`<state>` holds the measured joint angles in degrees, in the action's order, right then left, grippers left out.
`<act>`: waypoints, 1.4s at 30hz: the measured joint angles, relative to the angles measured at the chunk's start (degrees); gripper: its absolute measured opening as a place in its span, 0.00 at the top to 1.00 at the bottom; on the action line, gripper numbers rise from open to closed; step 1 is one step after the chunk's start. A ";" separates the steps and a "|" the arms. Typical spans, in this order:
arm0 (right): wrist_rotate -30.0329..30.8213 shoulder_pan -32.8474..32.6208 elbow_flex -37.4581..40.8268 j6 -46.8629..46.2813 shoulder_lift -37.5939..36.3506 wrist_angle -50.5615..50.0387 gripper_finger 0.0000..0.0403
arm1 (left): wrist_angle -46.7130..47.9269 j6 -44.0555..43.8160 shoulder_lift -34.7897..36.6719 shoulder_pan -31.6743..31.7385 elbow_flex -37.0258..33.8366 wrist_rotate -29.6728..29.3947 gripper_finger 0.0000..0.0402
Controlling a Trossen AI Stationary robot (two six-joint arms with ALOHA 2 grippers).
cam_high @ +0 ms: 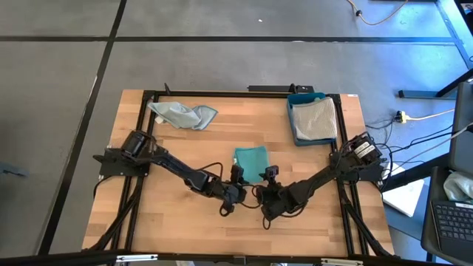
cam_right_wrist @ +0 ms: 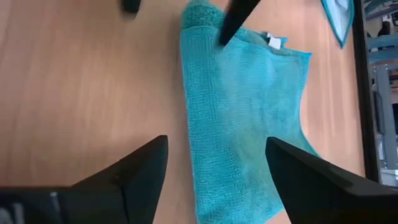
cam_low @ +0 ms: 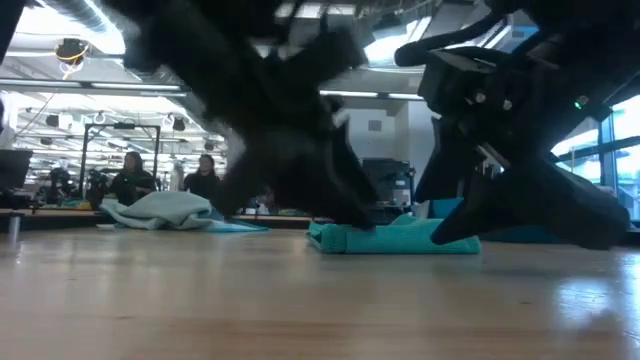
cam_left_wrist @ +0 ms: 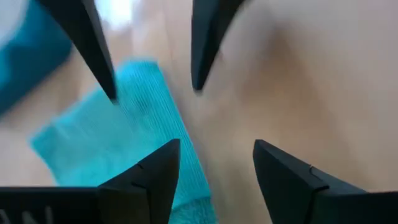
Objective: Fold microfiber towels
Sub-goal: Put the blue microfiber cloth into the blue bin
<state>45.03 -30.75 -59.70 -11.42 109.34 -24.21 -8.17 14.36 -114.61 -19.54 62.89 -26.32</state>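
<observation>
High view showed a pale wooden tabletop (cam_high: 170, 214) framed in black rails, standing on a grey floor crossed by dark seams. Landmark: the folded teal towel (cam_high: 251, 162) near the tabletop's middle, lying flat.

Left claw (cam_high: 236, 174) sat at the towel's near-left edge, fingers apart, gripping nothing; in the left wrist view its dark fingers (cam_left_wrist: 155, 180) stood spread across the towel's edge. Right claw (cam_high: 270, 174) sat at the towel's near-right corner, fingers wide apart and empty; in the right wrist view the fingers (cam_right_wrist: 143, 168) straddled the towel (cam_right_wrist: 245, 118), a small white tag (cam_right_wrist: 274, 42) showing at its far corner.

Beyond the towel, toward the far-right corner, a blue tray (cam_high: 314, 118) held a folded grey towel (cam_high: 312, 120). Far-left of the teal towel a crumpled pale blue-green towel (cam_high: 182, 114) lay on the wood.

Low view: the teal towel (cam_low: 392, 237) rested flat on the tabletop, the arms dark and blurred above it. Behind it the room ran deep, with ceiling strip lights, metal racks, and two people (cam_low: 165, 180) seated at a distant bench. Cables trailed over the floor right of the tabletop.
</observation>
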 joint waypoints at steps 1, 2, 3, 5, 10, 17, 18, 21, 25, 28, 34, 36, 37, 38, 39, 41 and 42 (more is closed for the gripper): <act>-0.05 0.37 0.20 0.03 0.00 0.04 0.32 | -0.27 -0.30 -1.25 0.42 0.00 0.10 0.51; -0.17 0.76 0.59 0.07 0.00 0.02 0.32 | -0.70 -0.84 -2.30 0.76 -0.08 0.03 0.50; -0.34 1.18 1.07 0.04 0.00 -0.01 0.32 | -1.07 -0.82 -2.85 0.95 0.10 -0.18 0.50; -1.53 2.02 2.53 -0.18 0.00 0.88 0.32 | -1.64 -1.24 -3.69 1.10 0.17 -1.34 0.50; -1.51 2.43 6.34 -1.88 -0.42 4.63 0.32 | -2.27 -2.11 -3.94 1.04 0.15 -3.30 0.50; -1.45 2.36 7.63 1.96 -0.35 7.91 0.35 | -0.55 -3.73 -3.87 1.64 0.07 -7.60 0.50; -1.52 2.23 7.63 2.52 -0.30 8.02 0.36 | -0.16 -3.64 -3.69 1.50 0.06 -8.45 0.50; -2.45 2.28 7.65 2.74 -0.26 8.09 0.39 | 0.23 -3.63 -3.50 1.62 -0.04 -9.45 0.50; -3.33 2.62 7.65 3.23 -0.26 8.30 0.44 | 2.82 -9.26 -3.08 4.19 0.07 -3.69 0.50; -5.10 3.33 7.65 3.11 -0.32 8.40 0.46 | 3.62 -12.38 -3.10 5.42 0.07 -0.74 0.50; -7.02 4.96 8.04 2.73 -0.44 9.47 0.50 | 3.71 -11.06 -3.23 5.56 0.07 -0.64 0.51; -7.73 5.51 8.33 2.69 -0.51 10.08 0.50 | 3.88 -11.16 -3.26 5.61 0.07 -0.58 0.51; -8.32 5.79 8.41 2.69 -0.54 10.39 0.51 | 3.90 -11.18 -3.26 5.65 0.07 -0.56 0.51; -8.78 5.98 8.58 2.73 -0.58 10.88 0.52 | 3.90 -11.22 -3.27 5.65 0.07 -0.74 0.51; -8.99 6.05 8.74 2.73 -0.59 11.38 0.53 | 3.89 -11.22 -3.30 5.65 0.07 -0.89 0.51; -9.09 6.06 8.99 2.73 -0.59 11.96 0.56 | 3.90 -11.35 -3.33 5.65 0.07 -0.88 0.53; -9.35 6.06 8.99 2.71 -0.59 11.98 0.58 | 4.00 -11.63 -3.34 5.65 0.07 -0.86 0.55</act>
<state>35.68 -24.69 -50.72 -8.71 108.75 -12.23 -4.18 2.73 -117.95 -13.89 62.96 -27.18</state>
